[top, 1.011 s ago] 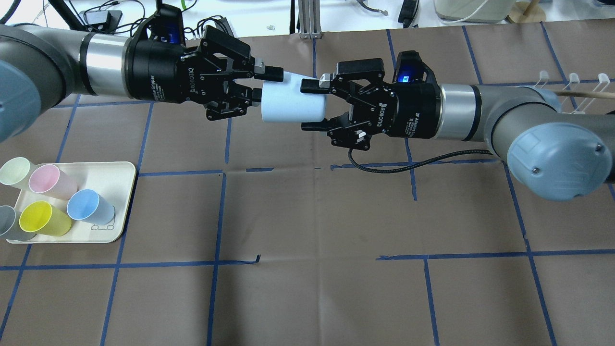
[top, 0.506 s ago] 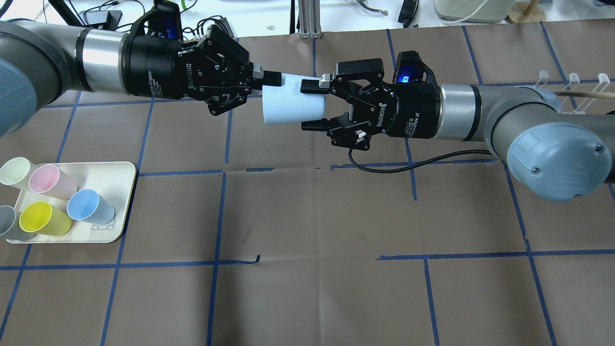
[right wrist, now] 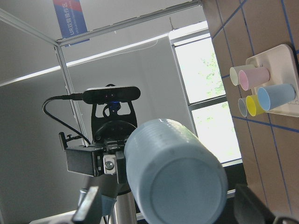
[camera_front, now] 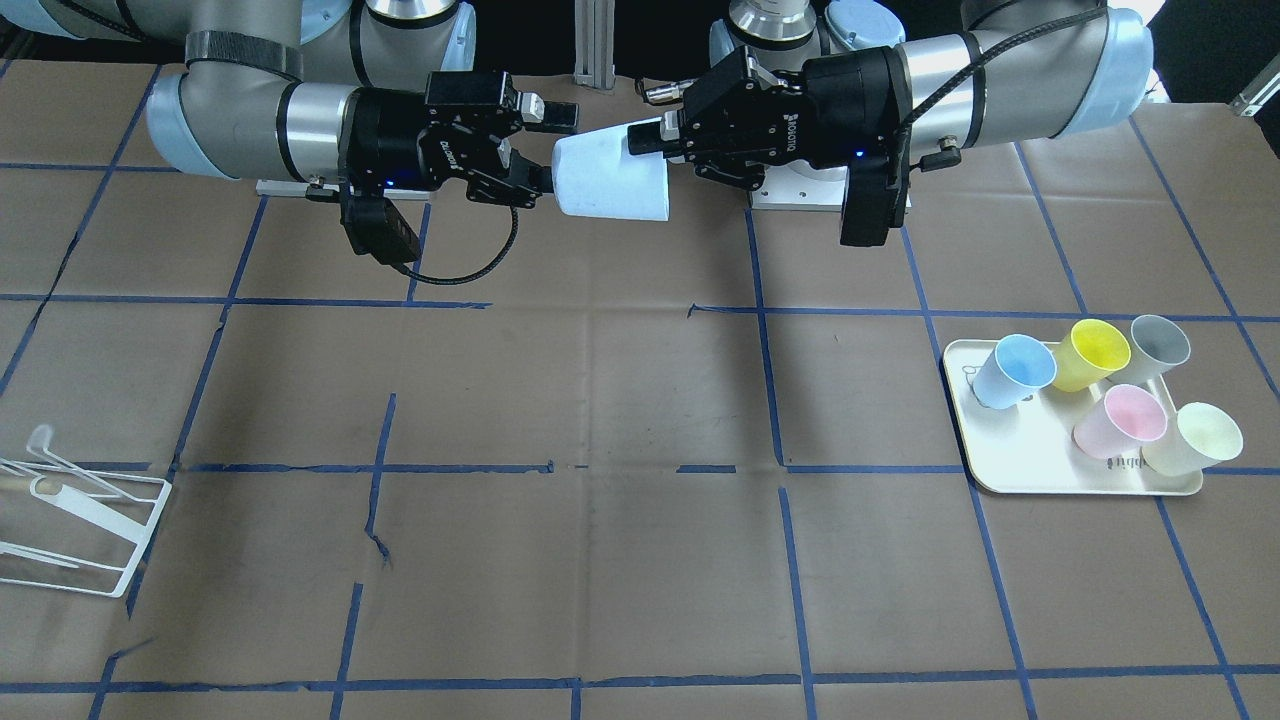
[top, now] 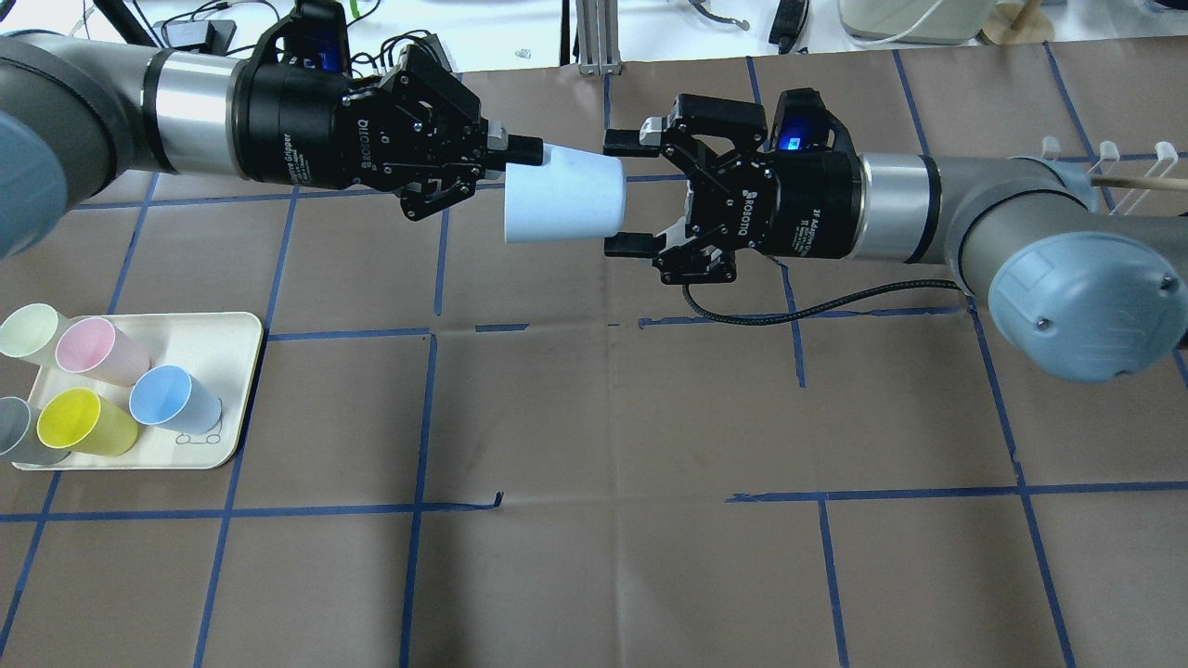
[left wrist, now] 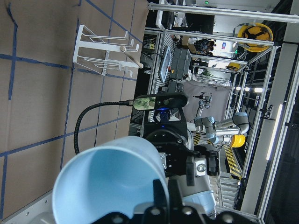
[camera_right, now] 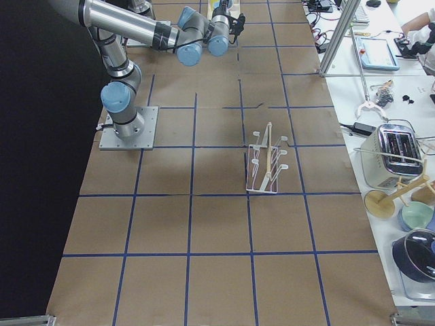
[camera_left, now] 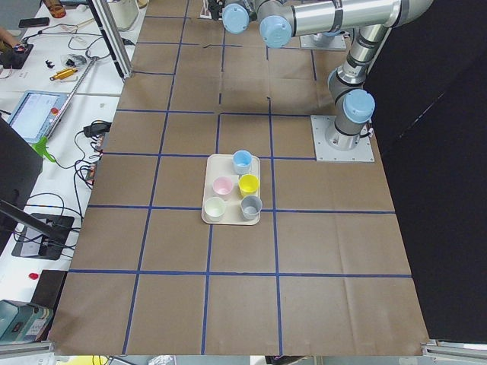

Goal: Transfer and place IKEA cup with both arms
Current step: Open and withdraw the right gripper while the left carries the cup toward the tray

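The IKEA cup (top: 561,199) is light blue and hangs on its side in the air above the far middle of the table. My left gripper (top: 518,160) is shut on its rim, with one finger inside the mouth, as the left wrist view shows (left wrist: 107,182). My right gripper (top: 610,195) is open, its fingers standing apart on either side of the cup's base end without touching it. The right wrist view shows the cup's base (right wrist: 182,186). In the front view the cup (camera_front: 610,180) hangs between both grippers. The second light-blue cup (top: 172,399) stands on the tray.
A cream tray (top: 237,390) at the near left holds pink, yellow, grey and pale green cups beside the blue one. A white wire rack (top: 1104,162) stands at the far right. The right wrist's black cable (top: 817,306) hangs under that arm.
My left gripper closed on the cup's rim. My right gripper then opened wider and drew back to the right, off the cup. The cup stayed in place.
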`<state>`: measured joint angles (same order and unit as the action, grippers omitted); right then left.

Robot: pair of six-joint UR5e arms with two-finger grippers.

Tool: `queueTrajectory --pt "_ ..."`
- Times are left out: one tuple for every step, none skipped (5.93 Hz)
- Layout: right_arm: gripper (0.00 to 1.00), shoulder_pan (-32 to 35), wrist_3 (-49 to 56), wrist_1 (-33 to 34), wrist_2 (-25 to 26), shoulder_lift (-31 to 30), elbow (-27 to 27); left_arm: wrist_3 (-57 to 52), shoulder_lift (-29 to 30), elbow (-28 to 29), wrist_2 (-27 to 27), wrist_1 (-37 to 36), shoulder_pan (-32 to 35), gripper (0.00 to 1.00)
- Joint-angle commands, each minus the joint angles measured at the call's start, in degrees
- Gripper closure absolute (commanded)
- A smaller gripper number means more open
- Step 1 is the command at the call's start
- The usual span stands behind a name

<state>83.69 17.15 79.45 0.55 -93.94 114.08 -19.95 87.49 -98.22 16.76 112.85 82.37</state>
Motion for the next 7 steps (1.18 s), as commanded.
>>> queueTrajectory --pt "0.00 -8.7 -0.6 2.5 10.5 -0.2 -0.1 0.1 -1.5 0.6 1.5 -1.0 -0.1 0.97" --pt "0.00 -9.8 -0.9 3.1 11.1 -0.4 -0.6 0.1 -1.6 3.4 16.0 -1.1 -2.9 0.98" --pt "0.00 -9.6 -7.0 8.0 20.3 -0.5 -4.8 0.5 -1.7 6.5 35.4 -1.3 -4.1 0.97" --pt "0.00 -9.3 -17.4 14.9 33.4 -0.6 -10.8 4.3 -1.5 5.3 49.4 -8.7 -4.1 0.97" --pt "0.00 -8.9 -19.7 16.4 41.1 -0.9 -14.1 4.4 0.3 5.3 56.6 -10.4 -4.2 0.97" --pt "0.00 -6.4 -19.7 16.4 52.4 -0.7 -18.2 4.4 4.4 5.7 71.5 -16.0 -4.3 0.97" --pt "0.00 -2.1 -20.1 16.4 65.6 -0.2 -22.1 4.5 8.4 5.2 80.5 -23.3 -4.3 0.97"
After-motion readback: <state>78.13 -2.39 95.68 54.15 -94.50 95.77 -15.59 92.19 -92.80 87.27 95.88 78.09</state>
